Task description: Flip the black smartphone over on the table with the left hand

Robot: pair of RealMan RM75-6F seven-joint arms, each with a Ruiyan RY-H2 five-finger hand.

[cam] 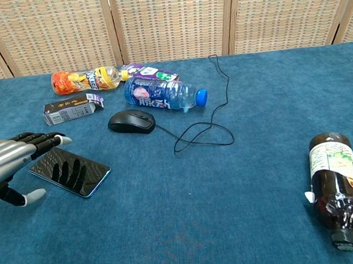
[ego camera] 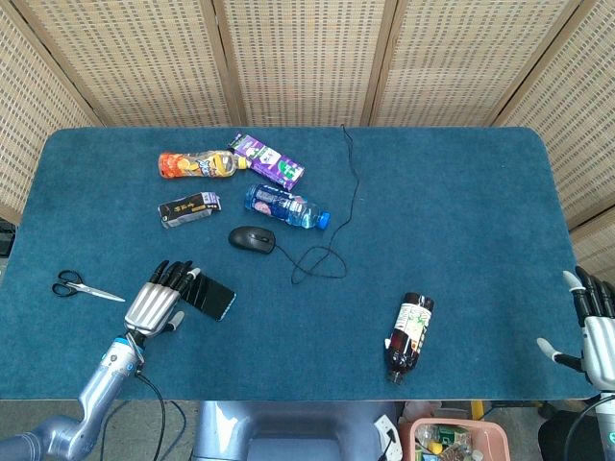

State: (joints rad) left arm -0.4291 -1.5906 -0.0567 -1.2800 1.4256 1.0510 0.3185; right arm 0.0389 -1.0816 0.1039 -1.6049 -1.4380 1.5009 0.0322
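Note:
The black smartphone (ego camera: 209, 297) (cam: 76, 172) lies flat on the blue table, screen up, left of centre near the front. My left hand (ego camera: 159, 301) (cam: 10, 161) hovers over the phone's left end with its fingers stretched out flat and apart, holding nothing; in the chest view their reflection shows on the screen. Whether the fingertips touch the phone I cannot tell. My right hand (ego camera: 596, 327) stays at the table's front right edge, fingers apart and empty.
Scissors (ego camera: 79, 286) lie left of the left hand. Behind the phone are a black mouse (ego camera: 252, 238) with its cable, a small dark carton (ego camera: 188, 208), a blue bottle (ego camera: 283, 206), an orange bottle (ego camera: 197, 164) and a purple carton (ego camera: 268, 158). A brown bottle (ego camera: 409, 330) lies front right.

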